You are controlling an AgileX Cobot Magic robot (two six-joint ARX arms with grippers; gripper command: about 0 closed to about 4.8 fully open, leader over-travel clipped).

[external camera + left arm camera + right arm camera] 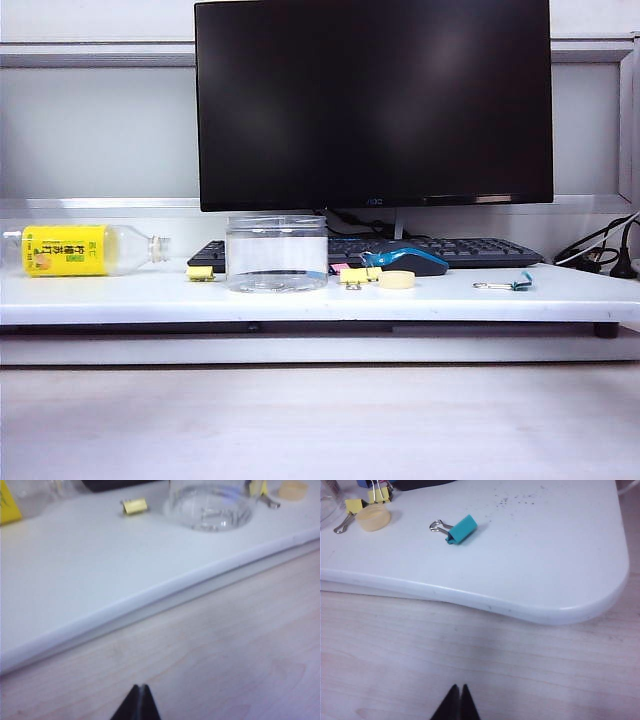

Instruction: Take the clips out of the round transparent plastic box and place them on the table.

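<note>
Box is standing upright mid-table, one clip lying just left of it, others just right by the cream disc. Left gripper and right gripper are hovering off the table edge, fingers pressed together, empty.

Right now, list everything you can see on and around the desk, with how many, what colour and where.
monitor: one, black, rear centre
keyboard: one, black, under monitor
bottle: one, clear, yellow label, lying far left
plastic box: one, clear, centre
yellow clips: at least two, either side of box
mouse: one, blue-black, right of box
cream disc: one, before mouse
teal clip: one, right
table: white
left tool: shut, off table
right tool: shut, off table
</note>
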